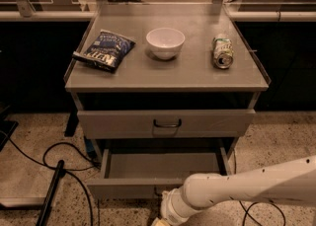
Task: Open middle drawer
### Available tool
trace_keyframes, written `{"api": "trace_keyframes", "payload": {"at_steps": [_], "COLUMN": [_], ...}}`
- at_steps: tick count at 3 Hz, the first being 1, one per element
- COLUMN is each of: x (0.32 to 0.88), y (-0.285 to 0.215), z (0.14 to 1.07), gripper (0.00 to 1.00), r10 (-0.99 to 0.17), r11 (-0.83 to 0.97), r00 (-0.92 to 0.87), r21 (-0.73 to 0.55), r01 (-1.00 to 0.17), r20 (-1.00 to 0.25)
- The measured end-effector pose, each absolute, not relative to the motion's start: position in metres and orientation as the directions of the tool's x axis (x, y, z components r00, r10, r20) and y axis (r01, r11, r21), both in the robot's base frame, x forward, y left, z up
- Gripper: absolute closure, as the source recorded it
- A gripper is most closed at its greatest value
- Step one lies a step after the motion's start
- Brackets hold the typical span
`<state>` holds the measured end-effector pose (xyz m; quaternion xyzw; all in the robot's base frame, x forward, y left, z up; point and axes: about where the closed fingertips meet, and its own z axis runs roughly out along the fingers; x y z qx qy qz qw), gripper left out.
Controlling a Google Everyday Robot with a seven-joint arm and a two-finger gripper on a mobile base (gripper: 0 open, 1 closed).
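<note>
With the middle drawer (128, 188) well out and the gripper (157, 221) low at its front, open and holding nothing, a hard pull could drag it from the cabinet (168, 79).

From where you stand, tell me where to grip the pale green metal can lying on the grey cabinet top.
Take the can mid-body from above, closing across its long curved sides: it lies on its side, end toward the camera. The gripper is down at the front of the open grey middle drawer.

White arm (247, 188) extends low, pincer (159, 221) at its downturned end.
</note>
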<state>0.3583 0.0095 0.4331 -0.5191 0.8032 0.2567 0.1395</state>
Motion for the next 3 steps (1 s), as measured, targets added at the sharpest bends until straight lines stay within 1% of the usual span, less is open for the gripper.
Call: {"api": "trace_keyframes", "payload": {"at_steps": [1, 3], "x": [0.369, 0.382], "y": [0.007, 0.009], "z": [0.456, 0.431], "gripper": [0.0, 0.0], "r10": [-0.758, -0.765], "r11": [0.35, 0.331], "r00": [-0.397, -0.394], "r21": [0.191, 0.215], "r01": [-0.917, -0.919], "r20": [-0.518, -0.51]}}
